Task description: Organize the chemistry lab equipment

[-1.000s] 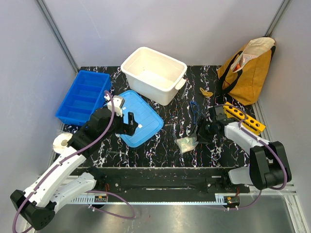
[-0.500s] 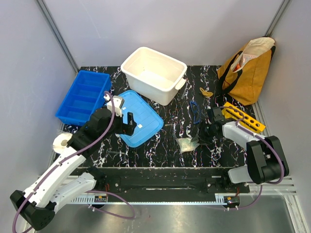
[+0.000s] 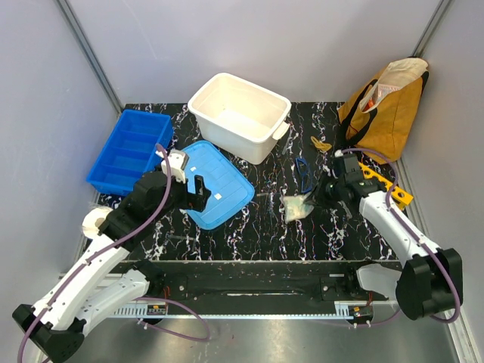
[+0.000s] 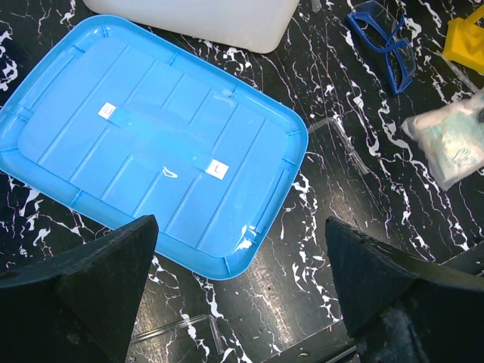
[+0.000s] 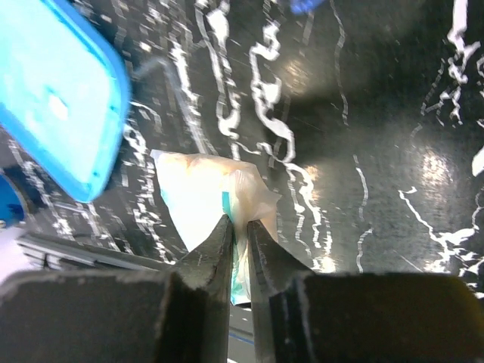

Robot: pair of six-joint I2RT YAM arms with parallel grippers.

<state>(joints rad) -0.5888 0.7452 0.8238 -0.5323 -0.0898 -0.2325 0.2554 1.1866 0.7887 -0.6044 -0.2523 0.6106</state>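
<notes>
My right gripper [image 3: 318,198] is shut on a clear plastic bag of pale contents [image 3: 296,208] and holds it just above the black marble table. In the right wrist view the fingers [image 5: 240,223] pinch the bag's top fold [image 5: 200,197]. My left gripper [image 3: 199,193] is open and empty, over the near edge of a light blue lid [image 3: 218,184]. In the left wrist view its fingers [image 4: 240,257] straddle the lid's corner [image 4: 151,144], and the bag [image 4: 452,144] shows at the right edge. Blue safety goggles [image 3: 302,172] lie behind the bag.
A white tub [image 3: 240,115] stands at the back centre and a blue divided bin [image 3: 130,150] at the left. A yellow tube rack [image 3: 378,181] and a mustard bag [image 3: 386,106] are at the right. A white roll [image 3: 94,221] lies front left. Clear glass tubing [image 4: 181,329] lies by the lid.
My right gripper has risen with the plastic bag, lifting it off the table. My left arm has barely moved and stays open.
</notes>
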